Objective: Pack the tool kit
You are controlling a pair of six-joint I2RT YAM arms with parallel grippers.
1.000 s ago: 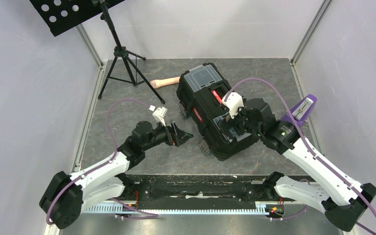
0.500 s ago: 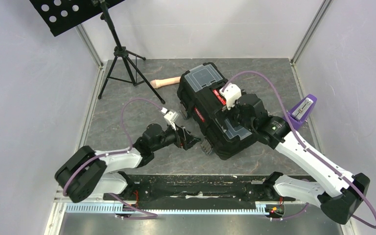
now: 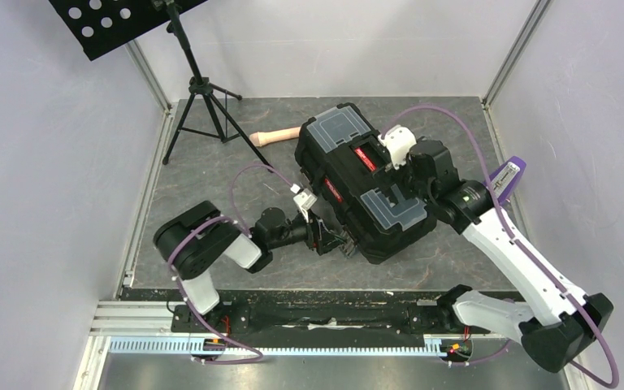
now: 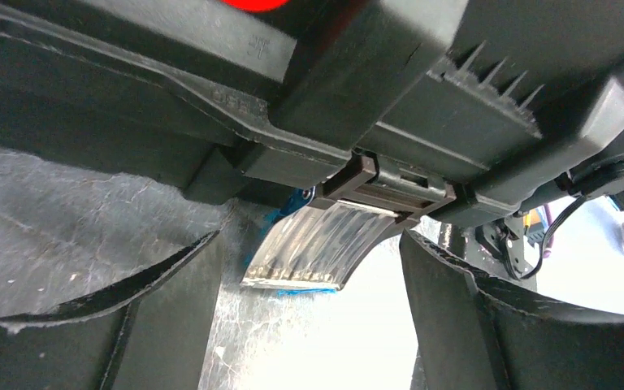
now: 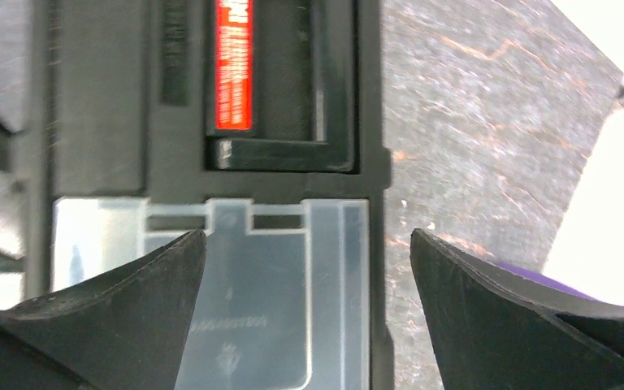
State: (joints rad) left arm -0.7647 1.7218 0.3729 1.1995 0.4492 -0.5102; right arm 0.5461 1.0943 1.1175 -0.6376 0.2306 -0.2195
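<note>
The left arm (image 3: 240,248) is folded low and tight, with its forearm stretched to the right. The left gripper (image 3: 327,237) is held with its 2 fingers (image 4: 171,276) spread wide. The right arm (image 3: 520,264) is extended forward and leftward. The right gripper (image 3: 413,162) is pointed downward, with its jaws spread wide.

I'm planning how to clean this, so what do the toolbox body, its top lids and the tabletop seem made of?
Toolbox body: matte black moulded plastic, by its ribs and seams. Top lids: clear frosted plastic, probably. Tabletop: grey, veined like stone or a textured mat; cannot tell which.
</note>
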